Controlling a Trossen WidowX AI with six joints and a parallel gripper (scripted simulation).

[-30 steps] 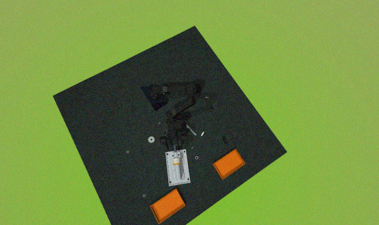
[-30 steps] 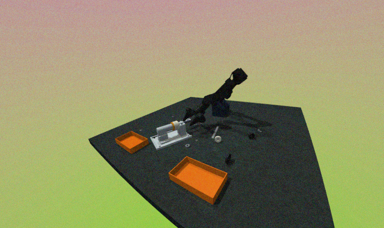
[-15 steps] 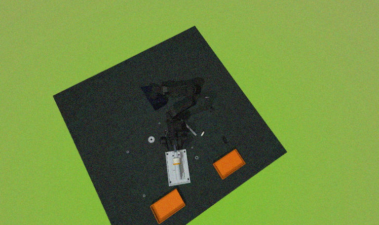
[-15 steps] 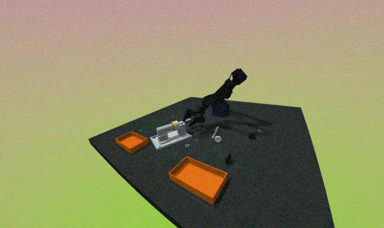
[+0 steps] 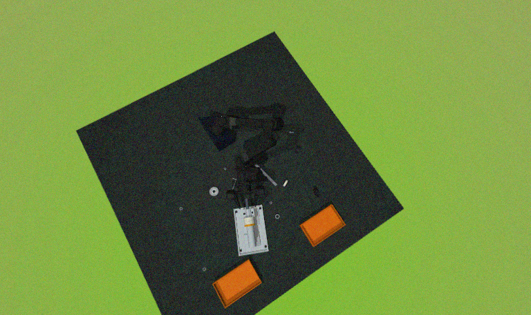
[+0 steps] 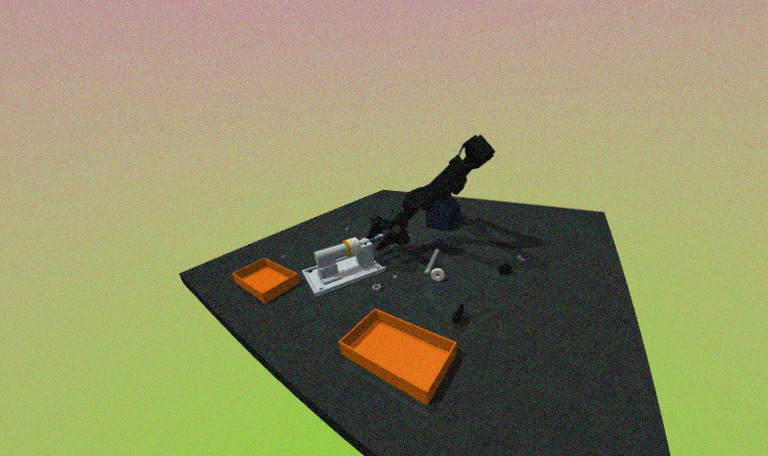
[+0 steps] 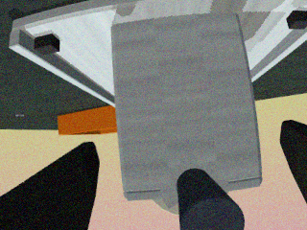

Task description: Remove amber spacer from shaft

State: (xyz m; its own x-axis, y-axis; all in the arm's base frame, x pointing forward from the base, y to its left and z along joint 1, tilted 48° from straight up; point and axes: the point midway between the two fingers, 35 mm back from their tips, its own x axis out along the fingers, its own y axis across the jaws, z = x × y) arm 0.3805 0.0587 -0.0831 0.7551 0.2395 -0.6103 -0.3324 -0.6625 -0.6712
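The amber spacer sits beside several cream spacers, on the side toward the big housing block. They hang between it and the smaller grey end block. The dark blue-grey shaft sticks out of the end block toward the arm. My gripper is open. Its fingers stand on either side of the shaft end, with wide gaps and no contact. The part of the shaft inside the spacers is hidden.
The white base plate carries both blocks. Orange trays stand beyond and to the side. A grey rod, a cream disc, a dark part and small rings lie around.
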